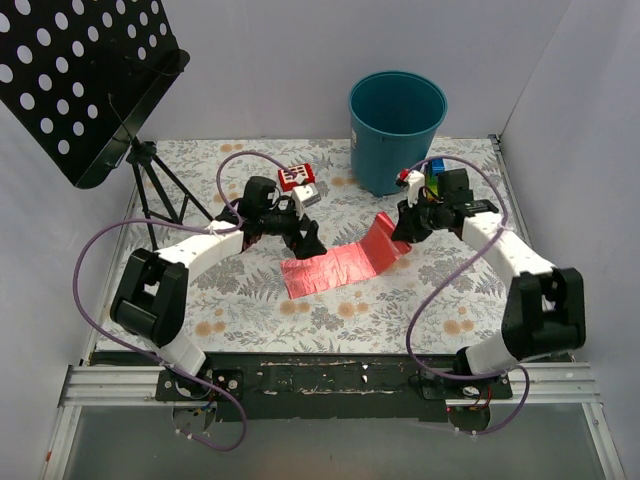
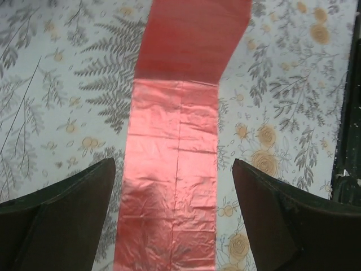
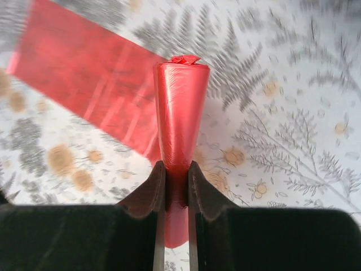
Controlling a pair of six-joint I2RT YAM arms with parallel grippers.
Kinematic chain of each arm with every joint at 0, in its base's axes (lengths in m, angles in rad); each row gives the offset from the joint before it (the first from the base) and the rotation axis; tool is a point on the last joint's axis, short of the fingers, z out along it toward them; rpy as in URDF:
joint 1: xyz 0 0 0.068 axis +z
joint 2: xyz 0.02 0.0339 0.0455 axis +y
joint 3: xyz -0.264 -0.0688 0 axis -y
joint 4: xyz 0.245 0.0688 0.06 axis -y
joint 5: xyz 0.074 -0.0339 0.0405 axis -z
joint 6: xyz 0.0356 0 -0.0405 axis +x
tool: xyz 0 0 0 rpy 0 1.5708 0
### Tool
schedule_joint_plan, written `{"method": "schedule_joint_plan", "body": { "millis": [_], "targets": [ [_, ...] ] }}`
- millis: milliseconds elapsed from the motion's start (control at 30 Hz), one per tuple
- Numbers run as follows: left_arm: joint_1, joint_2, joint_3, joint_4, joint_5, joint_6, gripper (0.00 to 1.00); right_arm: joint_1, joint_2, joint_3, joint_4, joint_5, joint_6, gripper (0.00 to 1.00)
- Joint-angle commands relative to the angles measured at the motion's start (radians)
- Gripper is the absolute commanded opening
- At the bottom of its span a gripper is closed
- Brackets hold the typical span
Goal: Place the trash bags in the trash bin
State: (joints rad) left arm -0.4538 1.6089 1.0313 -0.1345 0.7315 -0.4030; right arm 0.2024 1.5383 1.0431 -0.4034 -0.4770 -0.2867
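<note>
White walls box in a table [image 1: 250, 300] covered with a cloth of grey ferns and orange flowers.

At its right side the right gripper [image 3: 176, 169] is clamped on the trash bag [image 3: 180, 101]. Its two dark fingers [image 3: 148, 192] pinch one end of the thin red film, which is gathered into a glossy, crinkled tube with a twisted tip. From that pinch the bag slopes down to the cloth and spreads into a flat, creased band (one bag or several layered, I cannot tell).

The left gripper [image 2: 174, 169] hangs over the flat end of the band with its fingers wide apart, one on each side of it, gripping nothing. Under it the film looks pink and shiny, with a seam running lengthwise.

Beyond the right gripper, against the back wall, the round teal trash bin [image 1: 395, 140] stands upright with tapered sides, well apart from the bag. A small red block with a white grid [image 1: 296, 177] lies behind the left gripper. A black perforated music stand [image 1: 80, 80] leans over the far left corner, and purple cables [image 1: 95, 270] loop off both arms.
</note>
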Motion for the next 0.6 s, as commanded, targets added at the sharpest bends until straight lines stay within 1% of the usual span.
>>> {"method": "schedule_joint_plan", "body": {
  "millis": [0, 67, 167, 300, 467, 533, 567],
  "targets": [
    [-0.008, 0.038, 0.029, 0.175, 0.227, 0.055, 0.86, 0.003, -0.183, 0.045, -0.09, -0.247, -0.111, 0.01],
    [-0.02, 0.066, 0.041, 0.231, 0.265, 0.079, 0.86, 0.005, -0.227, 0.031, -0.106, -0.282, -0.103, 0.01],
    [-0.045, 0.118, 0.094, 0.271, 0.296, 0.101, 0.87, 0.003, -0.253, 0.032, -0.149, -0.322, -0.095, 0.01],
    [-0.088, 0.206, 0.183, 0.28, 0.359, 0.081, 0.87, 0.003, -0.26, 0.04, -0.155, -0.344, -0.063, 0.01],
    [-0.167, 0.287, 0.233, 0.303, 0.404, 0.087, 0.85, 0.005, -0.256, 0.057, -0.141, -0.339, -0.028, 0.01],
    [-0.195, 0.325, 0.243, 0.305, 0.417, 0.085, 0.81, 0.005, -0.257, 0.058, -0.138, -0.334, -0.022, 0.01],
    [-0.212, 0.336, 0.245, 0.305, 0.413, 0.082, 0.76, 0.005, -0.259, 0.057, -0.135, -0.33, -0.019, 0.01]
  ]
}}
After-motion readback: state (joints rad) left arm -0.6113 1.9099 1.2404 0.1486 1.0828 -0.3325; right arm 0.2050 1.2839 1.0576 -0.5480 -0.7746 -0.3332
